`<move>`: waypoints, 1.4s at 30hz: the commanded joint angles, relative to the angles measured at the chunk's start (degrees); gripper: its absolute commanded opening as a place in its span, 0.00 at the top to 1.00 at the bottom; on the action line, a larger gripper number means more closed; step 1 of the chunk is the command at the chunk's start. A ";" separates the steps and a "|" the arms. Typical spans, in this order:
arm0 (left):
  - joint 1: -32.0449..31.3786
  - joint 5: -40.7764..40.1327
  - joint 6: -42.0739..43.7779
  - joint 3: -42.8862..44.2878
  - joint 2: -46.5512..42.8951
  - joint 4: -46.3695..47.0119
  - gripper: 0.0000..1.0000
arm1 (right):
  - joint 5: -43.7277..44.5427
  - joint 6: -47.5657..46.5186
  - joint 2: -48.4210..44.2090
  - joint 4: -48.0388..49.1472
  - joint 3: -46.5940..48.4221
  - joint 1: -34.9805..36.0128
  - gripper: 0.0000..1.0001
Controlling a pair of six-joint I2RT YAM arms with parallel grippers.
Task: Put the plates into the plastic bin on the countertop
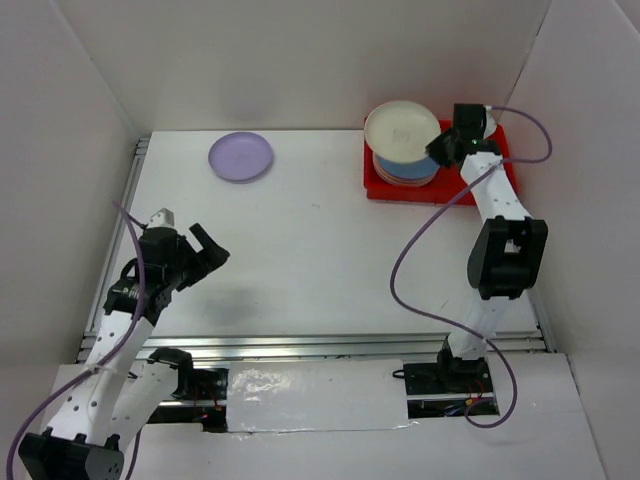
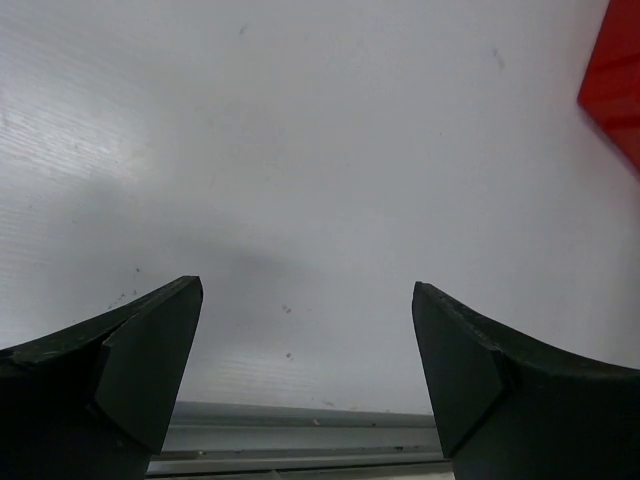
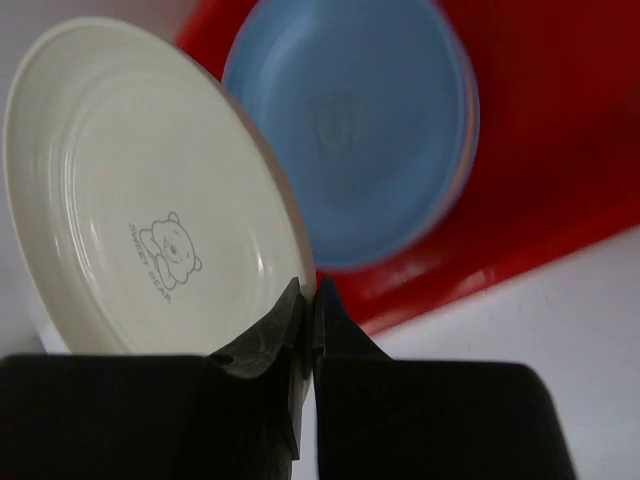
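My right gripper (image 1: 441,146) is shut on the rim of the cream plate (image 1: 400,130) and holds it tilted above the stack of plates (image 1: 404,170) in the red plastic bin (image 1: 440,189). In the right wrist view the gripper (image 3: 310,292) pinches the cream plate (image 3: 140,190), with a blue plate (image 3: 350,130) on top of the stack in the bin (image 3: 540,150) below. A purple plate (image 1: 240,156) lies alone at the far left of the countertop (image 1: 320,250). My left gripper (image 1: 200,248) is open and empty over the near left of the countertop (image 2: 320,150).
White walls enclose the countertop on three sides. A metal rail (image 1: 300,345) runs along the near edge, also in the left wrist view (image 2: 300,440). A purple cable (image 1: 410,270) loops beside the right arm. A corner of the bin (image 2: 615,90) shows at the left wrist view's right edge.
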 commanded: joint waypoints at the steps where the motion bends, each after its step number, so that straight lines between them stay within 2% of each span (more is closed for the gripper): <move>1: -0.45 8.66 -0.78 -3.27 2.28 2.74 0.01 | -2.01 1.14 11.05 -5.66 14.97 -2.59 1.00; 4: -1.94 8.62 -0.78 -4.51 1.31 3.46 0.01 | -2.37 -0.54 20.47 -12.07 28.42 -4.79 1.00; 7: -2.56 5.54 0.62 -3.90 0.52 2.05 0.01 | -2.98 -0.54 25.59 -15.34 36.02 -5.68 1.00; 9: -2.56 3.95 1.50 -3.10 1.92 1.87 0.01 | -2.72 0.15 25.79 -15.18 36.14 -5.86 1.00; 10: -2.56 4.03 1.77 -2.93 2.36 2.05 0.01 | -2.28 0.25 24.57 -13.61 34.48 -6.03 0.95; 11: -2.65 4.47 2.03 -2.49 4.02 2.31 0.01 | -2.63 0.25 23.51 -12.55 33.25 -6.12 0.81; 12: -2.65 4.82 2.21 -2.49 4.90 2.92 0.01 | -2.89 0.16 22.63 -11.76 32.36 -6.12 0.53; 13: -2.74 4.74 2.12 -2.40 6.48 3.89 0.01 | -2.81 -0.10 20.19 -11.32 30.96 -5.95 0.01; 17: -2.65 3.86 -1.29 -1.44 11.49 7.49 0.01 | 0.35 -2.82 9.21 -10.44 25.70 -3.06 0.00; 19: -2.56 1.14 -4.01 0.75 14.57 11.08 0.01 | 3.24 -3.88 -0.99 -5.97 17.18 -1.82 0.00; 21: -1.86 -0.79 -5.95 4.87 23.15 13.64 0.01 | 3.44 -4.50 -10.13 -2.71 8.57 -0.32 0.00; 24: 0.24 -3.96 -8.33 9.19 32.29 16.98 0.01 | -1.64 -6.87 -19.02 -0.16 -2.59 2.48 0.00; 28: 4.90 -4.05 -16.14 10.87 43.21 33.55 0.01 | -16.05 -8.19 -28.51 9.40 -22.88 7.49 0.00; 29: 5.43 -4.57 -17.47 11.31 45.58 37.26 0.01 | -20.69 -7.23 -31.84 15.17 -31.37 8.81 0.00; 31: 7.28 -4.76 -22.28 12.18 52.88 41.84 0.01 | -23.88 -4.52 -34.58 20.13 -38.28 12.24 0.00; 33: 8.33 -5.10 -25.37 11.06 58.49 52.11 0.01 | -25.83 -3.19 -37.14 25.06 -44.97 15.39 0.00; 34: 8.34 -4.93 -25.13 9.22 59.83 58.24 0.01 | -25.31 -2.14 -37.49 25.77 -46.38 16.72 0.00; 35: 8.34 -4.84 -24.69 7.46 61.15 73.87 0.01 | -24.70 -2.13 -37.41 27.95 -48.22 17.95 0.00; 36: 9.82 -5.19 -25.99 7.88 64.30 76.03 0.01 | -24.52 -2.39 -36.80 27.37 -48.15 19.09 0.00; 39: 10.71 -4.66 -27.67 15.58 71.50 72.63 0.01 | -24.96 -3.44 -35.04 26.48 -47.54 21.91 0.00; 41: 10.01 -7.12 -28.29 19.73 75.55 68.00 0.01 | -24.78 -3.53 -34.86 26.74 -47.63 23.40 0.00; 42: 9.75 -8.52 -29.94 26.80 77.14 55.35 0.01 | -24.69 -3.71 -34.95 26.66 -47.63 23.50 0.00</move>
